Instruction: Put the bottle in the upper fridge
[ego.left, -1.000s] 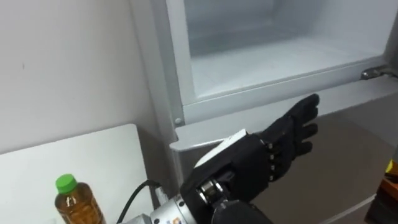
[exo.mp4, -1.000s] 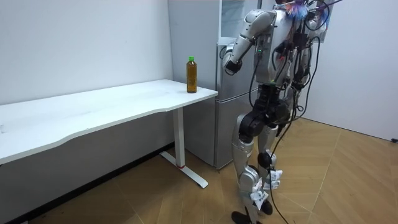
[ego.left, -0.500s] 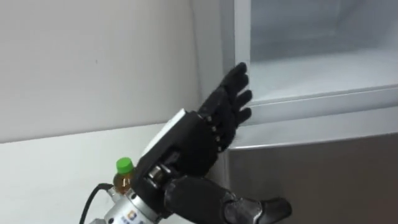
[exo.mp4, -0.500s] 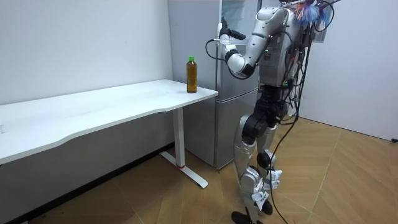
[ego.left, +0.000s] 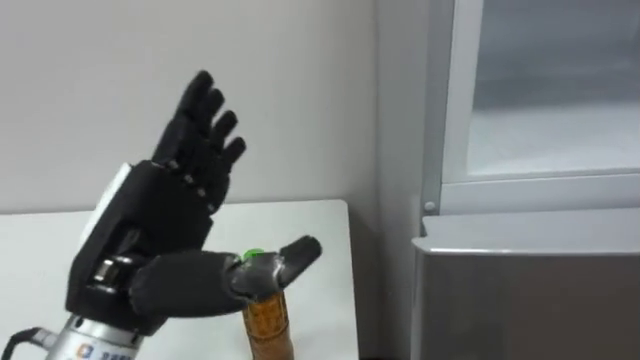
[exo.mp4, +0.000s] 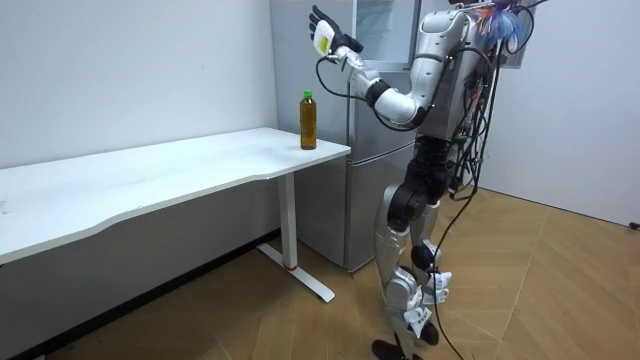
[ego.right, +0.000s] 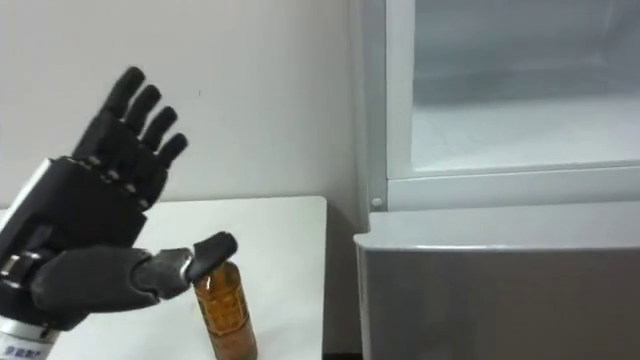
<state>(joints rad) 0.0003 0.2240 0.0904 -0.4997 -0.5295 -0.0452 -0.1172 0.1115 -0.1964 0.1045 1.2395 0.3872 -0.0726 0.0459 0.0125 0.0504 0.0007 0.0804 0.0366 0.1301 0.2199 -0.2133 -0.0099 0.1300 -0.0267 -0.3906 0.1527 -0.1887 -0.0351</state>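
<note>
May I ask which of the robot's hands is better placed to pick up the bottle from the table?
The left hand. It hangs open just above the bottle, which stands on the white table beside the fridge, so only a short reach down is probably needed.

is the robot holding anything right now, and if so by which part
Nothing is held. The left hand is open with its fingers spread, up in the air above the bottle, which stands free on the white table.
</note>
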